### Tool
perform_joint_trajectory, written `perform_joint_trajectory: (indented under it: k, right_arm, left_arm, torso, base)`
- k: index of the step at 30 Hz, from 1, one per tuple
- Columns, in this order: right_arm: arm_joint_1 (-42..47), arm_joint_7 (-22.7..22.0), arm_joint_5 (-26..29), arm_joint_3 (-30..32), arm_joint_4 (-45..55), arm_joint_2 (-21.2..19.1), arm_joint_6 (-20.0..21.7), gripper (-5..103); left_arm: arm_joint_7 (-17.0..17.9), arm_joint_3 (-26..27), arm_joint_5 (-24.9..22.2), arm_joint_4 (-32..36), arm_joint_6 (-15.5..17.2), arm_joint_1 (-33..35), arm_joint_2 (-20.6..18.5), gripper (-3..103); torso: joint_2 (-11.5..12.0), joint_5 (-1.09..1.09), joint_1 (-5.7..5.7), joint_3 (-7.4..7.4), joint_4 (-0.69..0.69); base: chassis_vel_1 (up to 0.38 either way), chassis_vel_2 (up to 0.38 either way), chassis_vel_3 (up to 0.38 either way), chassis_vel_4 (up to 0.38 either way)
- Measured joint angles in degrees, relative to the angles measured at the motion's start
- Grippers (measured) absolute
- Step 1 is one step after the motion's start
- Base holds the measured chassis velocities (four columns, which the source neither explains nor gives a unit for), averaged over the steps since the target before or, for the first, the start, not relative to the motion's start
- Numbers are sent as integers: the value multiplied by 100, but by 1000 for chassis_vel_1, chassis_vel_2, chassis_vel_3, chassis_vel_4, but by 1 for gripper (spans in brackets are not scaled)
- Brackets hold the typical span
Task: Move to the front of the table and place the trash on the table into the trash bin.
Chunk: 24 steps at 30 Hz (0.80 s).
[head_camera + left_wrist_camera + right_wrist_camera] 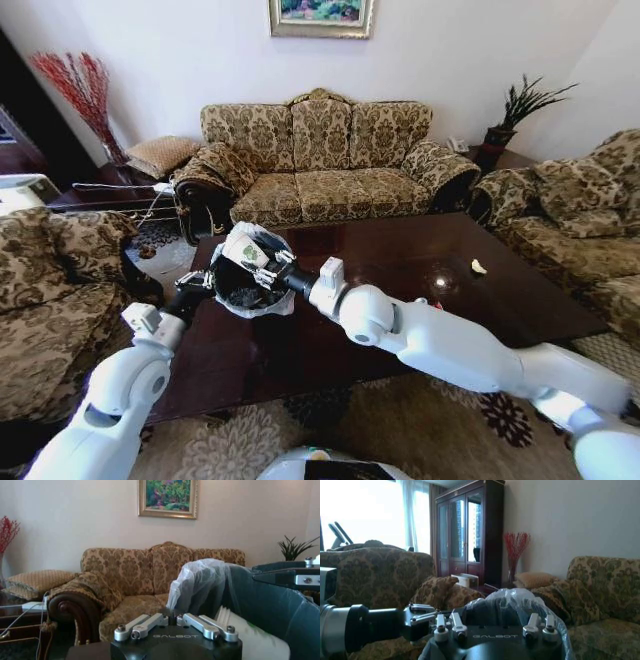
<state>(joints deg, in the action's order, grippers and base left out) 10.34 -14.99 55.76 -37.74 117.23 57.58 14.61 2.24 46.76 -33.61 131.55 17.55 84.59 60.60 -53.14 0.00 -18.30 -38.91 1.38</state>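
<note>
On the dark glossy table (400,290), the black trash bin (262,303) with its white bag liner is tilted, and my left gripper (212,282) is shut on its rim. That grip also shows in the left wrist view, where the left gripper (173,617) pinches the bag. My right gripper (264,264) hovers at the bin's mouth with its fingers spread and nothing between them. A white paper cup (244,250) with a green mark lies at the bin's opening, and the cup (250,639) rests against the inner wall. A pale scrap (478,266) lies at the table's far right.
A patterned sofa (320,160) stands behind the table, with armchairs left (50,290) and right (590,230). A side table with red twigs (80,90) is at the back left, a potted plant (515,110) at the back right. Patterned carpet (300,430) lies in front.
</note>
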Motion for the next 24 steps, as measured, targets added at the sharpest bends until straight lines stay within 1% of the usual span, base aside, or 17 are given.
perform_joint_trajectory:
  k: [1, 2, 3, 6, 7, 8, 9, 10, 12, 13, 15, 17, 18, 21, 22, 23, 24]
  right_arm:
    - [0, 7, -10, 3, -12, 4, 0, 68]
    - [8, 9, -29, 14, -15, 7, -6, 68]
    - [17, 10, -40, 31, -13, 8, -20, 79]
    - [28, -6, -47, 138, 14, 13, -49, 79]
    - [37, -85, -38, 375, 72, -11, -55, 90]
    - [51, -161, -37, 544, 119, -78, -54, 94]
    - [51, -161, -37, 544, 119, -78, -54, 94]
    - [132, -286, -61, 824, 187, -278, -58, 98]
    - [453, -471, -226, 1195, 261, -622, -55, 100]
    - [453, -471, -226, 1195, 261, -622, -55, 100]
    - [1211, -674, -720, 1653, 295, -1049, -15, 100]
    - [2034, -726, -1166, 2181, 264, -1182, 55, 100]
    - [2034, -726, -1166, 2181, 264, -1182, 55, 100]
    - [3787, -566, -1858, 3451, 72, -1031, 65, 100]
    - [4231, -464, -2023, 3769, 26, -921, 38, 100]
    - [4231, -464, -2023, 3769, 26, -921, 38, 100]
    - [4967, -250, -2339, 4334, -43, -680, -22, 100]
  left_arm:
    - [0, -5, 3, 0, 0, -7, 13, 3]
    - [3, -13, 5, -4, 0, -16, 29, 3]
    - [6, -16, 5, -11, 1, -22, 39, 3]
    - [13, -16, 7, -36, 2, -34, 59, 3]
    - [16, -9, 8, -60, 3, -40, 81, 3]
    - [16, 5, 9, -73, 5, -40, 96, 3]
    - [16, 5, 9, -73, 5, -40, 96, 3]
    - [17, 33, 9, -88, 5, -40, 120, 3]
    - [19, 70, 9, -101, 6, -42, 145, 3]
    - [19, 70, 9, -101, 6, -42, 145, 3]
    - [19, 93, 7, -107, 6, -62, 169, 3]
    - [18, 105, -1, -106, 5, -69, 178, 3]
    - [18, 105, -1, -106, 5, -69, 178, 3]
    - [13, 119, -4, -95, 5, -44, 236, 3]
    - [13, 120, -3, -88, 5, -36, 261, 3]
    - [13, 120, -3, -88, 5, -36, 261, 3]
    - [13, 121, 5, -71, 3, -6, 322, 3]
  torso:
    - [0, 0, 0, 0, 0]
    - [0, 0, 0, 0, -1]
    - [0, 0, 0, 0, -2]
    - [0, 1, 0, 0, -1]
    - [0, 1, 0, 0, 1]
    - [0, 0, 0, 0, 2]
    - [0, 0, 0, 0, 2]
    - [-1, 0, 0, 0, 2]
    - [-1, 0, 0, 1, 1]
    - [-1, 0, 0, 1, 1]
    - [-1, 2, 0, 0, -3]
    - [-1, 4, 0, 0, -4]
    - [-1, 4, 0, 0, -4]
    - [-1, 2, 0, 1, -1]
    - [-1, 3, 0, 0, -1]
    - [-1, 3, 0, 0, -1]
    - [-1, 3, 0, 1, -2]
  base:
    - [0, 0, 0, 0]
    - [0, 0, 0, 0]
    - [0, 0, 0, 0]
    - [0, 0, 0, 0]
    - [0, 0, 0, 0]
    - [0, 0, 0, 0]
    - [0, 0, 0, 0]
    - [0, 0, 0, 0]
    - [0, 0, 0, 0]
    - [0, 0, 0, 0]
    - [0, 0, 0, 0]
    - [0, 0, 0, 0]
    - [0, 0, 0, 0]
    - [0, 0, 0, 0]
    - [0, 0, 0, 0]
    - [0, 0, 0, 0]
    - [0, 0, 0, 0]
